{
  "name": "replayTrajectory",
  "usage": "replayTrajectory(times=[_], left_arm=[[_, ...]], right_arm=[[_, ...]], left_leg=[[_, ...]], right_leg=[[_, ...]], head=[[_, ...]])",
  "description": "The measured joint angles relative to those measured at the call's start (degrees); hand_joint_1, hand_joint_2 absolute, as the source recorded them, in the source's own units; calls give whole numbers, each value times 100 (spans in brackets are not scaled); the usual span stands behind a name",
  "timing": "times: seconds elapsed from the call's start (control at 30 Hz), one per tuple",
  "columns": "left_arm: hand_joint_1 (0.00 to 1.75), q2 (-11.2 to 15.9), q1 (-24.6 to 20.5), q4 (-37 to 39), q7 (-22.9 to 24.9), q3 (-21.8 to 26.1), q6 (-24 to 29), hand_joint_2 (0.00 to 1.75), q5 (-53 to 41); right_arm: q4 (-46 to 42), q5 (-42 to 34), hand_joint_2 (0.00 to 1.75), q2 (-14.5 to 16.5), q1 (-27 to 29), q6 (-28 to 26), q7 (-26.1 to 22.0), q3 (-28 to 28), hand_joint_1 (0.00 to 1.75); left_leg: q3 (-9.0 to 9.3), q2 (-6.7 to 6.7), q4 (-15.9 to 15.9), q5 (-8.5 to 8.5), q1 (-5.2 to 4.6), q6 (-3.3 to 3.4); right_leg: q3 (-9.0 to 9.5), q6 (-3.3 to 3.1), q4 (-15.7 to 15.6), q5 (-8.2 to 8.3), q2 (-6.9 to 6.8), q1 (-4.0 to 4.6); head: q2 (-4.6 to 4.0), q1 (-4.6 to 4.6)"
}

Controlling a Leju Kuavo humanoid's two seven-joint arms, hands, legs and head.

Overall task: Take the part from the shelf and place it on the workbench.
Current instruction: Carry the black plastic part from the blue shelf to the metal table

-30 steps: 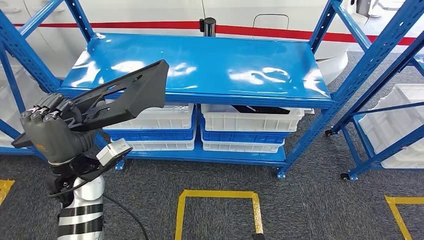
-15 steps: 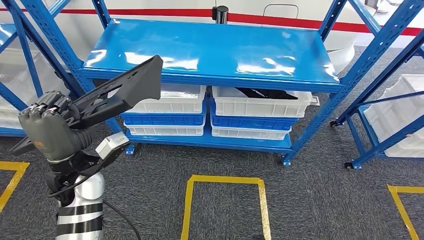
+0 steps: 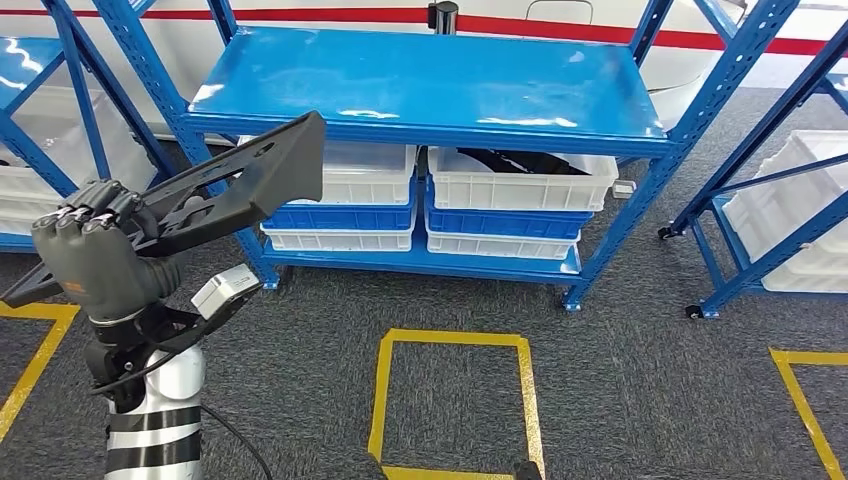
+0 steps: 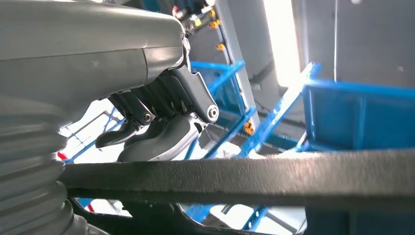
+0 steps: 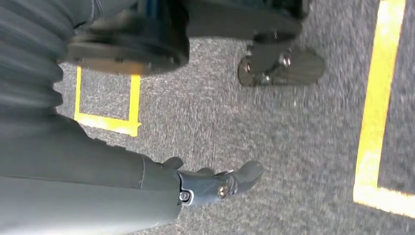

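Before the shelf [image 3: 430, 85], left hand [image 3: 92, 260] gripping black part [image 3: 245, 180]

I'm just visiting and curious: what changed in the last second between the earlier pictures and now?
The whole view shifted, so the camera moved: the blue metal shelf rack with its white plastic bins now sits higher and farther off, with more floor showing. The left hand still grips the flat black plastic part, held the same way.
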Motion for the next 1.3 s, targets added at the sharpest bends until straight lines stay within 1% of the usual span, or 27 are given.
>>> replayTrajectory(times=[0.07,0.1,0.13,0.2,0.27,0.3,0.33,0.37,0.4,0.47,0.5,0.53,0.6,0.63,0.67,0.7,0.77,0.8,0.83,0.87,0.93,1.0,1.07,1.13,1.2,1.27,1.3], left_arm=[[175,3,-52,36,22,0,-1,175,8],[175,4,-81,57,28,1,-1,175,19],[175,6,-110,74,27,3,-2,175,33],[175,10,-165,94,9,12,-2,175,53],[175,22,-190,109,-37,32,-2,175,50],[175,30,-194,115,-67,44,-1,175,48],[175,37,-194,120,-95,55,-1,175,45],[175,44,-194,121,-121,67,-2,175,45],[175,50,-195,120,-142,81,-1,175,47],[175,62,-198,110,-168,116,0,175,51],[175,69,-201,104,-175,132,1,175,52],[175,74,-204,98,-179,144,2,175,52],[175,85,-208,94,-183,164,2,175,51],[175,91,-212,91,-186,175,2,175,51],[175,100,-216,87,-193,187,2,175,52],[175,110,-222,85,-204,196,2,175,53],[175,127,-229,82,-223,205,2,175,55],[175,133,-230,82,-227,207,2,175,51],[175,136,-231,82,-227,208,2,175,44],[175,137,-235,82,-227,206,2,175,31],[175,137,-262,82,-227,199,2,175,4],[175,136,-300,80,-227,191,1,175,-11],[175,135,-320,78,-225,183,-1,175,-26],[175,133,-338,79,-212,152,-1,175,-61],[175,124,-373,81,-172,76,-2,175,-129],[175,116,-397,87,-115,-22,-2,175,-187],[175,115,-399,95,-85,-71,-2,175,-199]], right_arm=[[-3,-19,175,14,-3,88,-3,0,0],[-3,-36,175,20,1,128,-6,0,0],[-3,-57,175,26,6,165,-14,0,0],[-4,-103,175,40,16,228,-37,0,0],[-5,-145,175,58,20,284,-60,0,0],[-5,-167,175,68,20,306,-70,0,0],[-5,-186,175,76,20,326,-79,0,0],[-6,-201,175,82,19,341,-85,0,0],[-5,-210,175,85,16,350,-90,0,0],[-5,-217,175,92,-1,361,-97,0,0],[-5,-219,175,97,-6,362,-98,0,0],[-5,-222,175,101,-11,362,-99,0,0],[-5,-233,175,102,-12,364,-99,0,0],[-5,-241,175,106,-16,366,-100,0,0],[-5,-251,175,112,-18,371,-101,0,0],[-5,-262,175,119,-21,377,-101,0,0],[-5,-289,175,125,-25,396,-102,-1,0],[-5,-303,175,123,-26,407,-103,-2,0],[-5,-316,175,121,-29,418,-104,-3,0],[-5,-329,175,119,-34,427,-106,-4,0],[-5,-344,87,116,-48,441,-109,-7,0],[-5,-355,0,116,-65,449,-114,-8,0],[-5,-375,0,116,-75,465,-129,-11,0],[-5,-421,0,113,-78,489,-162,-24,0],[-5,-478,0,109,-84,507,-206,-49,0],[-5,-522,0,108,-98,517,-248,-74,0],[-5,-539,0,107,-105,520,-267,-87,0]], left_leg=[[-34,-4,-85,27,-57,139],[-88,5,-104,83,-73,221],[-156,11,-120,151,-83,316],[-317,20,-142,295,-87,459],[-489,21,-141,425,-101,508],[-571,23,-139,487,-106,509],[-647,24,-138,545,-108,501],[-719,24,-137,603,-106,487],[-783,21,-136,659,-103,467],[-883,19,-135,766,-109,406],[-906,20,-147,821,-112,371],[-920,23,-168,879,-114,335],[-928,22,-215,964,-105,265],[-952,23,-182,902,-101,234],[-995,24,-57,737,-98,210],[-1067,25,196,475,-93,193],[-1239,24,976,-57,-91,168],[-1282,23,1311,-180,-89,159],[-1245,24,1482,-178,-85,155],[-1099,24,1426,-76,-82,158],[-555,23,773,115,-80,176],[-106,10,92,96,-104,201],[-28,1,-122,62,-145,250],[-109,12,-162,158,-142,360],[-245,27,-197,299,-126,478],[-422,32,-196,437,-131,522],[-512,35,-195,505,-132,519]], right_leg=[[-55,105,-17,99,1,-4],[-103,141,-3,102,5,-19],[-180,150,74,18,15,-27],[-393,96,550,-411,47,-39],[-577,68,1291,-844,73,-36],[-598,93,1557,-927,79,-36],[-535,136,1640,-904,80,-37],[-371,183,1513,-809,80,-38],[-113,216,1193,-697,80,-39],[469,205,364,-642,91,-22],[642,177,86,-657,102,-9],[716,149,-53,-687,114,8],[668,84,-79,-615,120,-10],[639,38,-90,-571,115,-32],[602,-18,-103,-517,105,-54],[561,-71,-109,-465,95,-72],[453,-137,-102,-369,80,-39],[396,-149,-96,-323,75,-26],[341,-147,-88,-282,71,-17],[290,-137,-77,-247,69,-13],[201,-107,-35,-197,72,-12],[130,-46,8,-145,74,8],[79,40,15,-71,75,17],[0,100,53,-73,87,12],[-181,83,392,-391,102,9],[-400,49,1090,-865,106,-3],[-459,65,1412,-997,106,-8]], head=[[0,19],[0,19],[0,35],[0,64],[0,83],[0,83],[0,84],[0,83],[0,85],[0,79],[0,78],[0,79],[0,81],[0,76],[0,63],[0,52],[0,31],[0,27],[0,27],[0,27],[0,25],[0,29],[0,32],[0,28],[0,50],[0,74],[0,78]])
